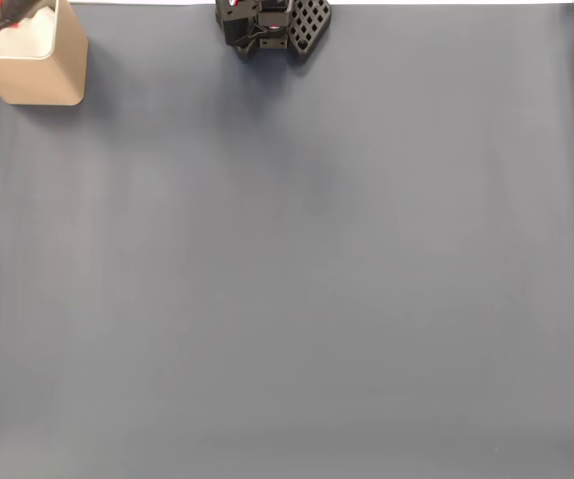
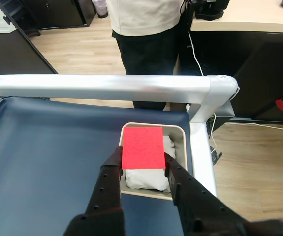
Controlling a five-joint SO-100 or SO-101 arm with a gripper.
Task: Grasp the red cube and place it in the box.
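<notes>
While gripper point(image 2: 142, 160) hangs over box point(image 2: 182, 142) at table's far right corner in wrist view, black fingers point(image 2: 109, 169) pinch red cube point(image 2: 142, 147) from both sides. Cube sits above white padding point(image 2: 146, 179) inside box. Fixed view: box point(image 1: 42, 75) at far left corner, red speck at its rim. Likely step: release. Advice: centre cube within walls, lower slightly, part fingers gently. Person point(image 2: 146, 29) stands beyond metal rail point(image 2: 107, 87).

Bright red cube point(image 2: 142, 147) between black gripper point(image 2: 142, 164) fingers, over a tan box point(image 2: 181, 147) with white filling. Dark blue-grey table point(image 1: 316, 279) with a silver rail point(image 2: 107, 87). Black perforated arm base point(image 1: 272, 25).
</notes>
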